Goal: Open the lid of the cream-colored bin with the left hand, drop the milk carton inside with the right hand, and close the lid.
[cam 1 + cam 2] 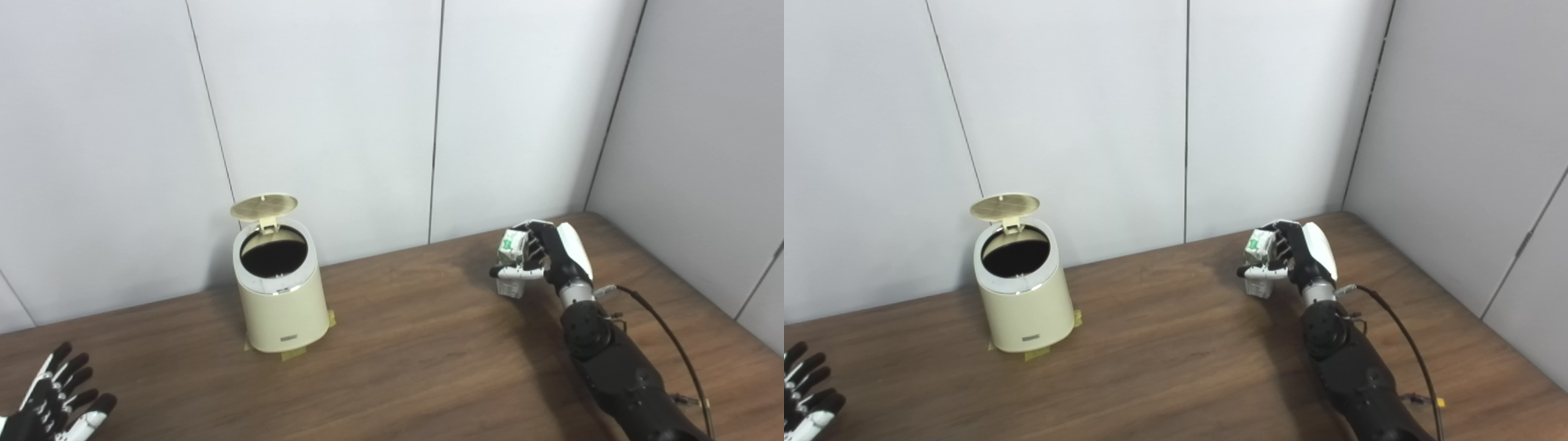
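Milk carton point(512, 262): small white carton with green print, clasped in your right hand point(539, 257), fingers wrapped round its sides and thumb across the front. It sits at the table's far right, well apart from the bin; whether its base touches the wood or hangs just above cannot be told.

Cream-colored bin point(283, 294): upright at the table's point(416, 343) centre-left, near the back wall. Yellow tape tabs point(294, 353) show at its base, likely there to stop it sliding when the lid is worked.

Lid point(264, 207): already raised on its rear hinge, standing tilted back, so the dark mouth lies clear from above and from your right.

Left hand point(58, 398): at the near left corner, holding nothing, fingers spread, well apart from the bin; it appears to wait for the closing step.

Judgement: opening looks done; you next need to carry the carton leftward over the mouth, staying clear of the raised lid.
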`<state>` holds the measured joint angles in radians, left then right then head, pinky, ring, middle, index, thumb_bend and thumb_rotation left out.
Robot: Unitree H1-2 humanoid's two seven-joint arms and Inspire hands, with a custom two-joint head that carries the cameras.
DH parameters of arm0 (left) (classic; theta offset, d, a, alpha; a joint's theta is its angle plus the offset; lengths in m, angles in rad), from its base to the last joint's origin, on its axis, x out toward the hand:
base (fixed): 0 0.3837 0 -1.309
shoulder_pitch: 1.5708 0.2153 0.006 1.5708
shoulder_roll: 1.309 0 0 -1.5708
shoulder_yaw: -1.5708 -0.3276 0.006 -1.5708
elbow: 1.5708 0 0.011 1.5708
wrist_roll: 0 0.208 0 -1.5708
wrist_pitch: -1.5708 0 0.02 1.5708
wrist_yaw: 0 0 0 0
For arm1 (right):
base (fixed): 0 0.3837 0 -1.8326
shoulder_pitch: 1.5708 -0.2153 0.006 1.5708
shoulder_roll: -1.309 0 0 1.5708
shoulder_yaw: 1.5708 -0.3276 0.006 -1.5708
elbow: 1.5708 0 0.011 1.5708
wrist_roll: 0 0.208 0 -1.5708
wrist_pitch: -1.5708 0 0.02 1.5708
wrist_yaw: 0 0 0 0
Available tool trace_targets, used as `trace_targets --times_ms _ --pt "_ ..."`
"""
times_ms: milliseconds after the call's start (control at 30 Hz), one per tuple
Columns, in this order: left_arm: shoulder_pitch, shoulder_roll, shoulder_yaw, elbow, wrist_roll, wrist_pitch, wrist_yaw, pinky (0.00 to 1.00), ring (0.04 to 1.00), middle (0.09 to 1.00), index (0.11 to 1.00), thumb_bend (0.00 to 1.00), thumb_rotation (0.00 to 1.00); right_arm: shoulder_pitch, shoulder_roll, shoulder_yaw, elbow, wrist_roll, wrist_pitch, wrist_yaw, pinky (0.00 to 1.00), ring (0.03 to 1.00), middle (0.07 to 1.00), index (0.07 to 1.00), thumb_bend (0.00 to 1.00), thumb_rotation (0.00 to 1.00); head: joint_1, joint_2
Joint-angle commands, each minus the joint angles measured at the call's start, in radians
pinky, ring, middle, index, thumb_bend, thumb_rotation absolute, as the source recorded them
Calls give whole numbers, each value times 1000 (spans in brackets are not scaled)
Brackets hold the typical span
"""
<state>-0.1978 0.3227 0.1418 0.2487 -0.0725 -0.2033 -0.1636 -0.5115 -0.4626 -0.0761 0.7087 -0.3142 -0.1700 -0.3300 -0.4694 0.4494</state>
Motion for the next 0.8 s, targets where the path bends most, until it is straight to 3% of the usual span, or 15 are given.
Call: trace_targets --times_ms 0,267,467,633,767 --pt "-27 27 7 -34 -1 -11 2 834 909 933 992 738 406 -47 -43 -17 -64 4 -36 -21 318 390 457 537 515 0 -1 1" --pt "-36 22 4 -24 -10 -16 -5 847 912 939 1000 705 373 -44 -14 21 -176 -56 -72 -38 351 408 480 516 519 0 22 -6" --pt "-35 17 -6 -35 0 -14 -3 814 904 932 998 732 366 -56 65 42 -357 -79 10 -5 351 405 487 525 517 0 88 -4" --pt "-30 3 -17 -61 26 -4 15 835 880 899 973 827 433 -73 131 65 -448 -92 21 15 330 396 486 534 515 0 157 -3" --pt "-14 -10 -24 -105 66 1 35 807 866 880 962 838 437 -91 189 88 -487 -124 32 12 317 386 477 539 514 0 200 -2"
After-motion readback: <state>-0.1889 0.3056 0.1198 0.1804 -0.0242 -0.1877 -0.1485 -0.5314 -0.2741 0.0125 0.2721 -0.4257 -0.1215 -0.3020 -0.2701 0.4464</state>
